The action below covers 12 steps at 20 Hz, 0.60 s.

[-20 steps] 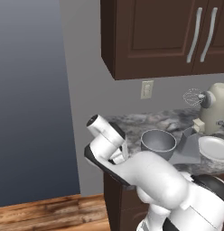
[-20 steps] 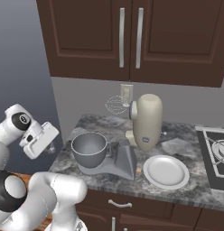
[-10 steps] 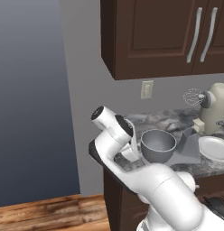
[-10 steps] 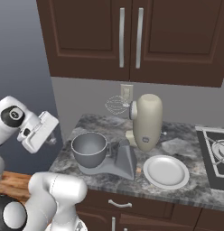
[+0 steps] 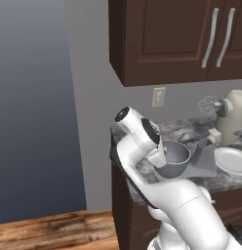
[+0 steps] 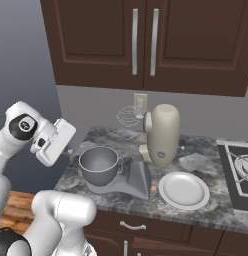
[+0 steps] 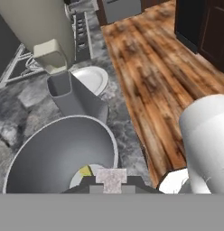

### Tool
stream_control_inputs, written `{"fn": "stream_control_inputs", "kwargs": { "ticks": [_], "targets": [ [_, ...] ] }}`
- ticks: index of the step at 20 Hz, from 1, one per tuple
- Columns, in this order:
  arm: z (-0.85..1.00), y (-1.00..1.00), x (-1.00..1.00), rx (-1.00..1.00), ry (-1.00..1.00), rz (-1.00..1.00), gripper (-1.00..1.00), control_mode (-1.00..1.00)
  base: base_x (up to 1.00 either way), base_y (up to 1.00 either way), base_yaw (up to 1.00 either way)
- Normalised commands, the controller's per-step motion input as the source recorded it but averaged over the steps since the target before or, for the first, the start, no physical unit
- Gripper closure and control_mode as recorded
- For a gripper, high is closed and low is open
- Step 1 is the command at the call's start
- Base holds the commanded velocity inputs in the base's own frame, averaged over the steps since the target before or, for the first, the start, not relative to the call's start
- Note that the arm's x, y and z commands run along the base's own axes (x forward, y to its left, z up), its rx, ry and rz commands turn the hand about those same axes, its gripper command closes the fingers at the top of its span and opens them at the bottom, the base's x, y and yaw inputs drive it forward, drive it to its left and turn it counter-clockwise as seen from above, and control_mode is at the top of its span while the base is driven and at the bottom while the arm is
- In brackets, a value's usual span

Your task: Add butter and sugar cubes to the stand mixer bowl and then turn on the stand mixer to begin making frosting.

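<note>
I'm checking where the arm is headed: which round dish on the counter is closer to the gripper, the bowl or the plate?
The stand mixer bowl, the deep grey metal one on the mixer's base; the flat white plate lies farther off, beyond the stand mixer.

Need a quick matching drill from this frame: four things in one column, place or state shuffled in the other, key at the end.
Things:
1. stand mixer bowl
2. white plate
3. butter
4. wire whisk

Places or states:
A. raised on the tilted-back mixer head, near the wall outlet
B. inside the bowl, at its bottom
C. on the mixer's flat grey base, at the counter's left end
D. flat on the counter, in front of the stand mixer

Pairs: 1-C, 2-D, 3-B, 4-A
</note>
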Motion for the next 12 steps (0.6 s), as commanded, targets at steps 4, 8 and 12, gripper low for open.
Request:
{"fn": "stream_control_inputs", "kwargs": {
  "ticks": [4, 8, 12],
  "targets": [
    [0.00, -0.53, 0.05, 0.00, 0.01, 0.00, 1.00, -1.00, 0.00, 0.00, 0.00],
    [-0.03, -0.45, 0.33, 0.01, 0.09, 0.00, 1.00, -1.00, 0.00, 0.00, 0.00],
    [-0.08, -0.39, 0.50, 0.04, 0.08, 0.00, 1.00, -1.00, 0.00, 0.00, 0.00]
  ]
}}
